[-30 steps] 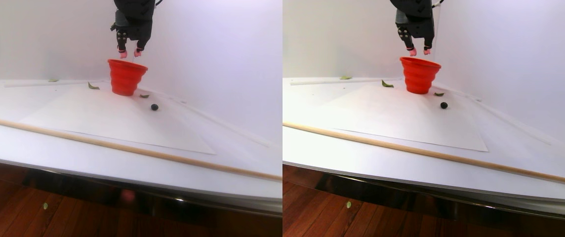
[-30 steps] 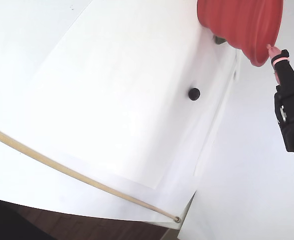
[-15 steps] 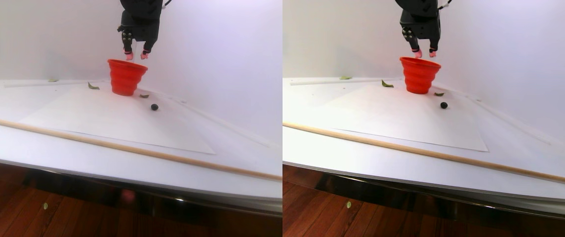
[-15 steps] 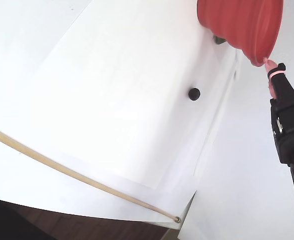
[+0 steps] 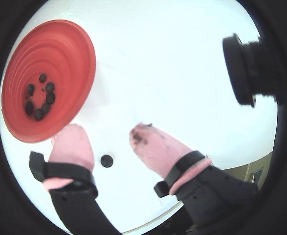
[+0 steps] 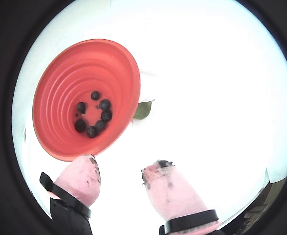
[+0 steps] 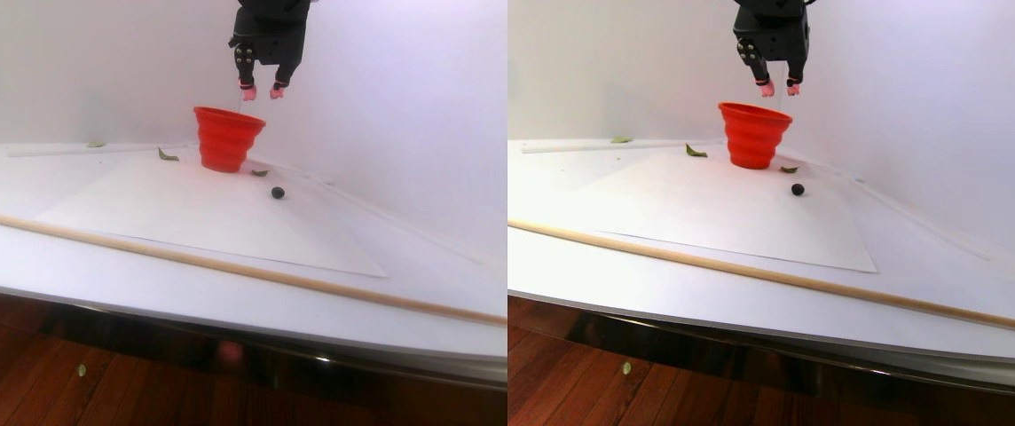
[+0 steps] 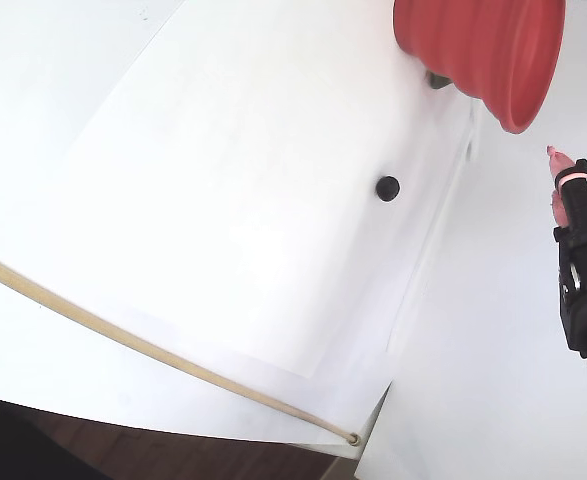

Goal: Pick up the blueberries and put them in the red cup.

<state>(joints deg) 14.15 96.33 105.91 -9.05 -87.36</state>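
Observation:
The red cup point(image 7: 228, 138) stands upright at the back of the white sheet. Several blueberries point(image 6: 94, 115) lie in its bottom, seen in both wrist views point(image 5: 40, 98). One loose blueberry point(image 7: 277, 192) rests on the sheet to the right of the cup in the stereo pair view; the fixed view shows this blueberry point(image 8: 387, 188) below the red cup point(image 8: 478, 45). My gripper point(image 7: 262, 93) hangs above and just right of the cup's rim, open, with nothing between its pink fingertips point(image 6: 87, 169). In a wrist view the loose blueberry point(image 5: 106, 160) shows far below, between the fingers.
Green leaves point(image 7: 168, 155) lie beside the cup, one leaf point(image 6: 142, 110) at its base. A long wooden dowel point(image 7: 206, 262) runs across the table near its front edge. A white wall stands close behind and to the right. A black camera point(image 5: 246, 68) juts in.
My gripper has risen and shifted right, from just over the cup's rim to higher and past its right side. It has stayed open. The loose blueberry has not moved.

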